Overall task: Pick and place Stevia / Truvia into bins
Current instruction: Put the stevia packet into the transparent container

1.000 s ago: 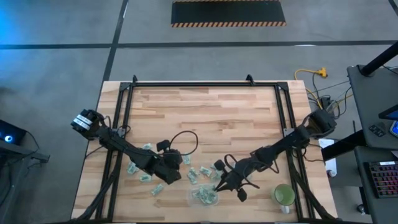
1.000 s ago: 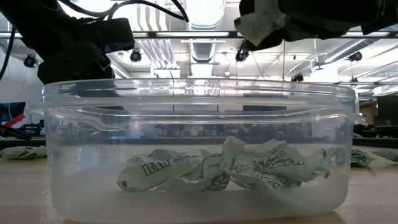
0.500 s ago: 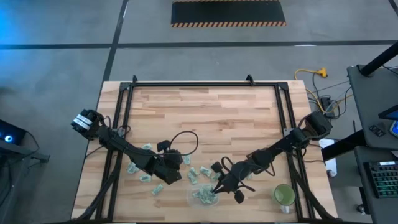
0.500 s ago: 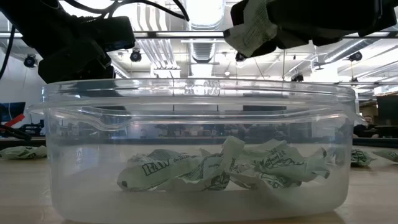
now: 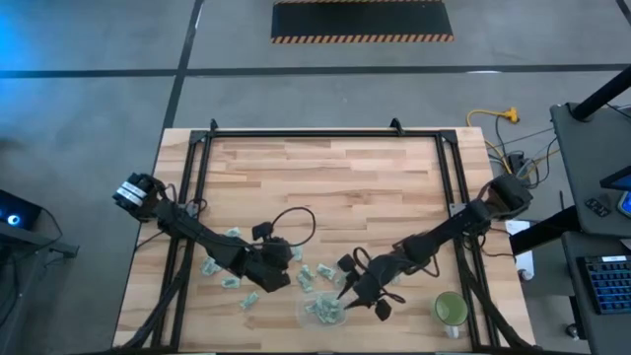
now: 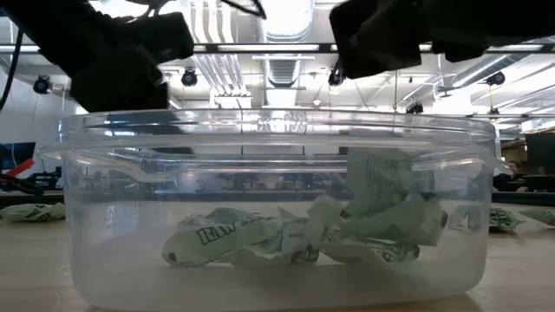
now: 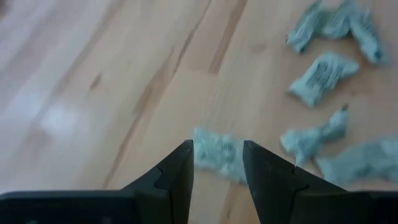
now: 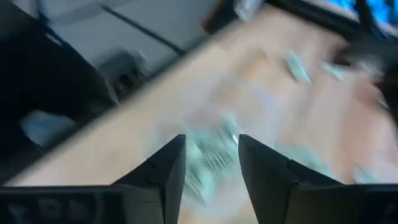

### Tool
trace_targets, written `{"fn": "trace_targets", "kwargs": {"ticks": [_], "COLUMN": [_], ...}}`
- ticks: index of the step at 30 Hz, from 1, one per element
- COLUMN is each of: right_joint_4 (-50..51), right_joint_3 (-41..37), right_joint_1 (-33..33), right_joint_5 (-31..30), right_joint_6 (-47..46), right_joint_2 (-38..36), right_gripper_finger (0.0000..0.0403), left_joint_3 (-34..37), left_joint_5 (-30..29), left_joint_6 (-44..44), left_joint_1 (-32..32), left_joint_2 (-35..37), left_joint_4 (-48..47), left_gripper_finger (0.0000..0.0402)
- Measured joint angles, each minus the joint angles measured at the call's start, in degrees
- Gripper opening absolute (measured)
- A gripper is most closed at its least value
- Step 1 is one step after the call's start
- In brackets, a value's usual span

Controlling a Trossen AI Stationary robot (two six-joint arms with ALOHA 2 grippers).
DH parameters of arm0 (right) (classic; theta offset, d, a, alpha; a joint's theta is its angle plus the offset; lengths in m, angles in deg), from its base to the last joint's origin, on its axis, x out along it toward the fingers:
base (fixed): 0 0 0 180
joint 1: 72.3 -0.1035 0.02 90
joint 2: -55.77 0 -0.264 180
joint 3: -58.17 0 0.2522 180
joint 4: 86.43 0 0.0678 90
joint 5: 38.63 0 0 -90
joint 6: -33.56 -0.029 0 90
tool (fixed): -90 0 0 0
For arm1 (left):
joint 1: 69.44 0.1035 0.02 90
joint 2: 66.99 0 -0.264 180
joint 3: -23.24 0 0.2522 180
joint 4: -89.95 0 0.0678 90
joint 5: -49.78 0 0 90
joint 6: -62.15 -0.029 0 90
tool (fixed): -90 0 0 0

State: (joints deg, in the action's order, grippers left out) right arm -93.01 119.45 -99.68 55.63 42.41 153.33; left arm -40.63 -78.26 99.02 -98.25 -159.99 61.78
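The clear bin (image 5: 323, 312) stands near the table's front edge and holds several pale green Stevia sachets (image 6: 286, 238). One sachet (image 6: 381, 178) stands on end on top of that pile. My right gripper (image 5: 347, 294) hangs open just above the bin, with nothing in its fingers (image 8: 211, 155). My left gripper (image 5: 279, 281) is open to the bin's left. It is low over the table, with one loose sachet (image 7: 217, 152) lying between and just beyond its fingertips. More loose sachets (image 5: 229, 282) lie on the wood around it.
A round green cup (image 5: 451, 309) stands at the front right corner. Loose sachets (image 5: 314, 274) lie scattered between the two grippers and toward the left (image 5: 209, 266). A black frame (image 5: 325, 135) runs round the table. The far half of the table is bare wood (image 5: 325, 187).
My right gripper, holding a sachet above the bin, has edged a little toward the table's left and let go. The sachet has dropped into the bin and now stands on end on the pile.
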Motion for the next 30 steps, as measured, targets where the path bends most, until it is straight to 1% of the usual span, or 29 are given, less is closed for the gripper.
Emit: {"fn": "trace_targets", "kwargs": {"ticks": [2, 5, 10, 14, 21, 24, 30], "right_joint_4": [5.5, 12.5, 18.3, 19.1, 20.1, 20.2, 20.2], "right_joint_3": [0.0, 0.0, 0.0, 0.0, -0.2, -0.2, -0.3], "right_joint_1": [0.0, 0.1, 0.0, 0.0, 0.0, 0.0, 0.0], "right_joint_5": [-4.5, -8.1, -8.8, -8.8, -8.8, -8.8, -8.8], "right_joint_6": [-0.1, -1.7, -3.0, -4.1, -4.1, -4.2, -4.2], "right_joint_2": [-1.6, -4.0, -7.1, -7.9, -7.9, -7.9, -7.9], "right_gripper_finger": [0.0143, 0.0143, 0.0134, 0.0127, 0.0117, 0.0114, 0.0105], "left_joint_3": [0.0, 0.1, 0.2, 0.2, 0.4, 0.5, 0.5], "left_joint_5": [0.1, 2.0, 7.6, 8.3, 10.1, 10.5, 11.2], "left_joint_6": [-3.5, -7.7, -8.8, -8.7, -8.6, -8.6, -8.8], "left_joint_1": [0.5, 1.2, 2.9, 3.4, 3.7, 3.7, 3.7], "left_joint_2": [-0.9, -2.7, -6.6, -8.4, -8.7, -8.7, -8.6], "left_joint_4": [3.6, 7.4, 8.0, 8.2, 8.2, 8.3, 8.1], "left_gripper_finger": [0.0122, 0.0122, 0.0122, 0.0122, 0.0118, 0.0095, 0.0012]}}
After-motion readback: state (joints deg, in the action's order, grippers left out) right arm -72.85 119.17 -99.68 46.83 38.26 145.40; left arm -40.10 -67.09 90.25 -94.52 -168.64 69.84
